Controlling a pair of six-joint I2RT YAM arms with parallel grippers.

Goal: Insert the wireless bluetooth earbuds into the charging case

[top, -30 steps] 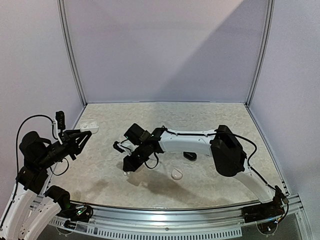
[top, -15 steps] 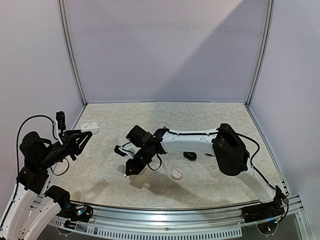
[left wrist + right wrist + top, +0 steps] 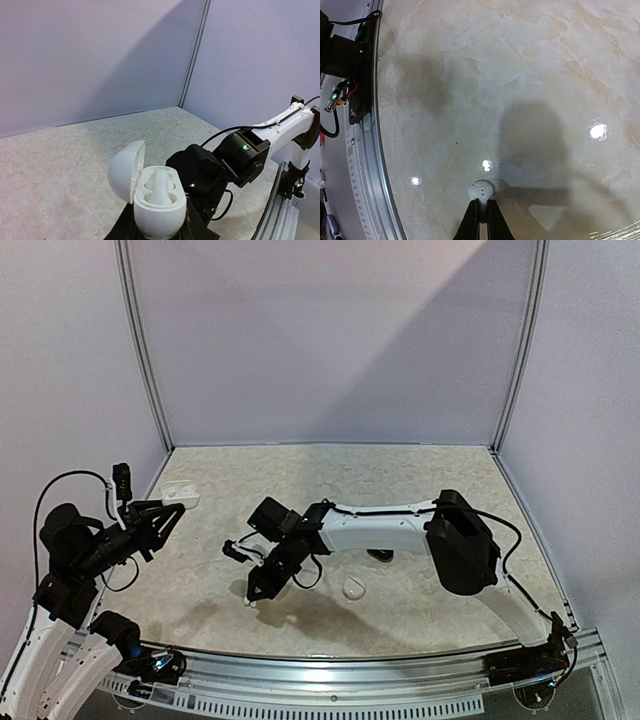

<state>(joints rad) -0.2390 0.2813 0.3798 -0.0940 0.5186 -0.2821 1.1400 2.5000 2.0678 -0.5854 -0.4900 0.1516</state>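
Observation:
My left gripper (image 3: 156, 229) is shut on a white charging case (image 3: 155, 205) and holds it up above the table's left side, lid hinged open to the left. From above, that case (image 3: 178, 497) sits at the tip of the left gripper (image 3: 165, 508). My right gripper (image 3: 483, 209) is shut on the stem of a small white earbud (image 3: 481, 191), close over the marbled table. In the top view this right gripper (image 3: 250, 596) points down at the near left of the centre, the earbud (image 3: 249, 602) a white speck at its tip.
A white oval case (image 3: 353, 589) lies on the table (image 3: 400, 480) near the right arm's forearm, and a black one (image 3: 379, 556) shows partly under that forearm. The metal front rail (image 3: 367, 150) runs close on the left of the right wrist view.
The right gripper has moved a little toward the near side, and its jaws have closed further on the earbud. The left arm and its case have stayed put.

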